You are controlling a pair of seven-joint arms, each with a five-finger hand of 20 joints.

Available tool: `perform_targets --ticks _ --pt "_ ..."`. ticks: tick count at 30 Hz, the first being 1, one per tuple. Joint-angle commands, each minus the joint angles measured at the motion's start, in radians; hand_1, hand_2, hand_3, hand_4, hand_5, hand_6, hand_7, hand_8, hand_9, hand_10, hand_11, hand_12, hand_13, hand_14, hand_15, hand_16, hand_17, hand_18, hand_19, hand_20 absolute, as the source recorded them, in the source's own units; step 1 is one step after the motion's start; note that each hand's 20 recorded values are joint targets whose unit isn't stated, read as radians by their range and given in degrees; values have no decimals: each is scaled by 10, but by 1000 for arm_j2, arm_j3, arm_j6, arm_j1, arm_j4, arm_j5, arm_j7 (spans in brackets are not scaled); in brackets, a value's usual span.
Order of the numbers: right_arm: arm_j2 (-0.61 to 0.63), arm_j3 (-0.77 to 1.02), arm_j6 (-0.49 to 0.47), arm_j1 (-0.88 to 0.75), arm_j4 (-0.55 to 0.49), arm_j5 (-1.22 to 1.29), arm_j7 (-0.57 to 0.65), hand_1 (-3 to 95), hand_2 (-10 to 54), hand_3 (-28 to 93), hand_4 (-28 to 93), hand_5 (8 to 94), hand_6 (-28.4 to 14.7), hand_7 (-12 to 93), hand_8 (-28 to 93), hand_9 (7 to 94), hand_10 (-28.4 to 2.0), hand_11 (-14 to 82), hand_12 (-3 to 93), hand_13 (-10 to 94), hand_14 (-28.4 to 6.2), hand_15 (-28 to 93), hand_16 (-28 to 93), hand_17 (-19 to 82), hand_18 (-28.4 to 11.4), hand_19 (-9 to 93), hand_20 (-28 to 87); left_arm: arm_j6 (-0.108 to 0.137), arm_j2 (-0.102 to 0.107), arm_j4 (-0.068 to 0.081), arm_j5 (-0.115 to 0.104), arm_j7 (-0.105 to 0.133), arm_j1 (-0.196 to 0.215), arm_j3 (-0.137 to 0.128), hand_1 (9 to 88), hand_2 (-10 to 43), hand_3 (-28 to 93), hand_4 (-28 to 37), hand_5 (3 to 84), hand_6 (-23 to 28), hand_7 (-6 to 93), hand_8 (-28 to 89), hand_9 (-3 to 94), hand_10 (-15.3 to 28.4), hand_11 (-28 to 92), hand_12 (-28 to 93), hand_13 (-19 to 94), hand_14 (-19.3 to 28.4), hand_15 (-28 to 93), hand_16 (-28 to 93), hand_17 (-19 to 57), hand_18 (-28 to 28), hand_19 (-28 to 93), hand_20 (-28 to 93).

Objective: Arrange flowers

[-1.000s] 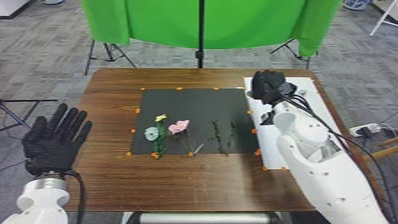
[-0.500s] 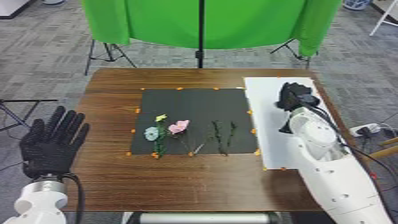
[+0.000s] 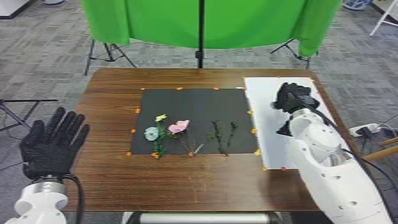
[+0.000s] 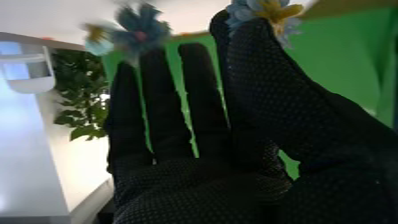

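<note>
green cloth [image 3: 151, 25], right hand [image 3: 293, 97] over white sheet [image 3: 265, 100]

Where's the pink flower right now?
In the head view, the pink flower lies on the black sheet, between the light blue flower on its left and the green sprigs on its right.

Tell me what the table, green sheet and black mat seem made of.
The table looks like satin brown wood, or laminate, from its streaky grain. The green sheet seems to be matte cloth, hanging in folds. The black mat could be dull paper or thin board, lying flat.
</note>
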Motion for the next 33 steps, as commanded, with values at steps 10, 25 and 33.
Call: perform_targets --ticks 10,25,33 --pt "-1 -52 41 -4 -132 30 -68 535 -95 806 -283 783 11 358 -2 502 -151 98 134 301 -164 234 143 76 -184 553 271 6 -3 1 -5 -13 17 -5 247 155 793 -283 460 82 114 -95 409 140 186 95 338 128 235 -32 -45 130 333 138" --pt "-166 -261 -12 -2 -129 -91 -208 534 -95 804 -283 779 11 367 -10 501 -153 93 130 305 -168 188 162 69 -189 552 234 3 5 15 3 -38 -22 10 247 155 793 -283 460 82 117 -95 410 140 184 95 338 128 234 -32 -45 130 333 136" --pt "-162 -312 -91 -33 -139 -110 -241 537 -95 799 -283 778 10 367 -11 507 -151 94 130 314 -168 186 166 69 -190 554 231 5 1 13 5 -32 -18 13 247 155 793 -283 461 82 114 -95 410 140 185 95 338 128 235 -31 -45 130 333 136"
